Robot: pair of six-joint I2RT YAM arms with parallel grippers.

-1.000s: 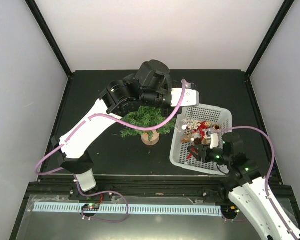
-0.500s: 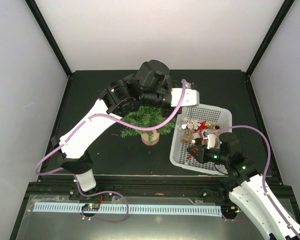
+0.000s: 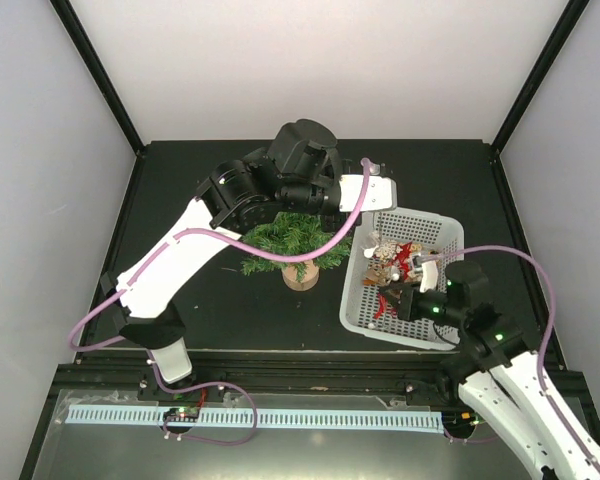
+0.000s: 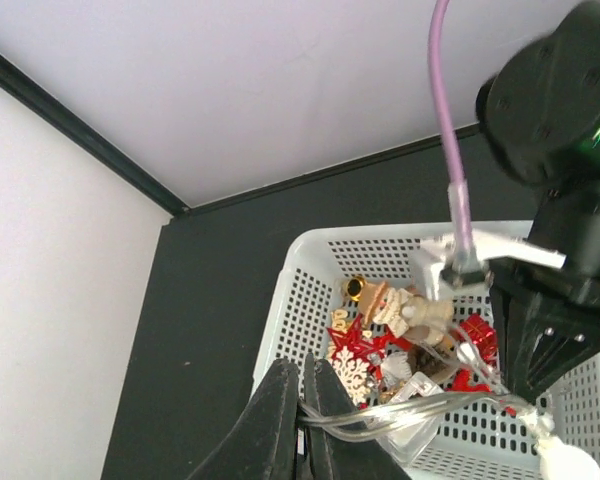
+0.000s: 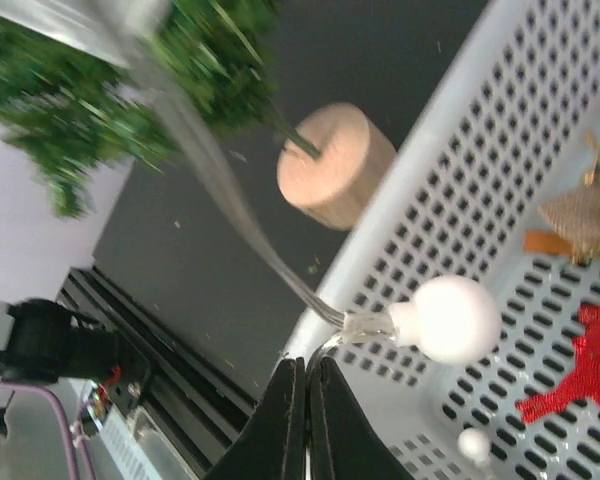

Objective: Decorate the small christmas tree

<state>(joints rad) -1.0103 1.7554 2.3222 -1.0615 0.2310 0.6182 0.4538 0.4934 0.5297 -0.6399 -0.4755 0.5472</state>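
L claw point(image 4: 302, 368) and R claw point(image 5: 305, 368) each pinch the light cord point(image 4: 410, 405), so a hard pull btwn them could snag it on the basket point(image 4: 280, 320) or tip the tree point(image 5: 100, 90).

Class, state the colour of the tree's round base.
The base is light tan, like bare wood. It shows best in the right wrist view.
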